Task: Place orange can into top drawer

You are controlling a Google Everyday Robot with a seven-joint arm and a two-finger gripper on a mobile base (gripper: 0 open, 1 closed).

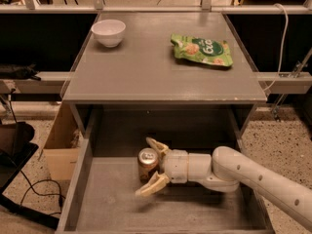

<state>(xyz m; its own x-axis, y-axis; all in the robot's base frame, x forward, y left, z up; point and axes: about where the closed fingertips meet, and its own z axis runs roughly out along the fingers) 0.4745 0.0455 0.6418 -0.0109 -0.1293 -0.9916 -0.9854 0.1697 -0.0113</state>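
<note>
The orange can (147,163) stands upright on the flat bottom of the open top drawer (112,206), near its middle and towards the back. My gripper (144,167) reaches in from the right on the white arm (243,172). It is open, with one finger (157,146) behind the can and the other finger (152,184) in front of it. The can sits between the two fingers with a gap on each side.
On the grey tabletop (146,67) above the drawer are a white bowl (108,32) at the back left and a green snack bag (201,49) at the back right. A cardboard box (61,145) and cables lie on the floor to the left.
</note>
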